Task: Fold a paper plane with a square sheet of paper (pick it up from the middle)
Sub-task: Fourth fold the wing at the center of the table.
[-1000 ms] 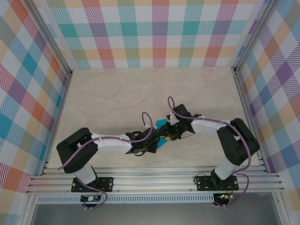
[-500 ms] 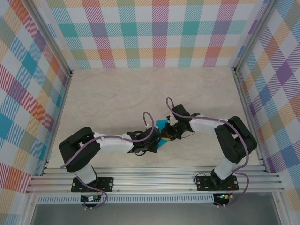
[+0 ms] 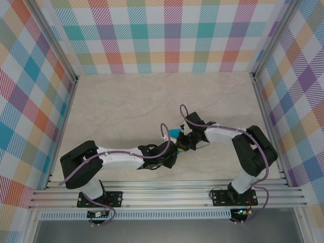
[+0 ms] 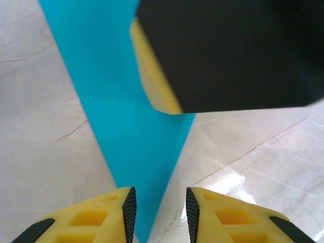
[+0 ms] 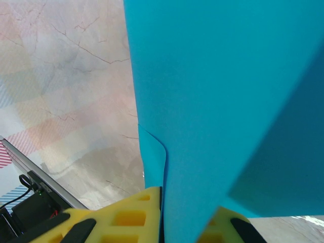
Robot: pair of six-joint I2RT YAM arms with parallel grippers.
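Paper plane pinched by right gripper, left jaws apart around its tip.

Paper plane [image 4: 131, 116]: thin, smooth, matte teal sheet with straight, sharp edges, tapering as a long wedge to a fine point. In the left wrist view its long axis runs up-frame and the tip points down into the left gripper [image 4: 159, 212]. The tip sits between the ribbed black pads [image 4: 130, 212], close beside the left one, with bare table showing on the other side. Those yellow fingers stand apart, not clamping. The right gripper [image 5: 187, 217] is closed on the paper plane, which rises from its yellow fingers as a broad sheet with a small curled flap edge. Table [image 4: 40, 152]: pale, glossy, marble-veined. From above, both grippers meet mid-table at the near side, teal peeking out [image 3: 174, 133].
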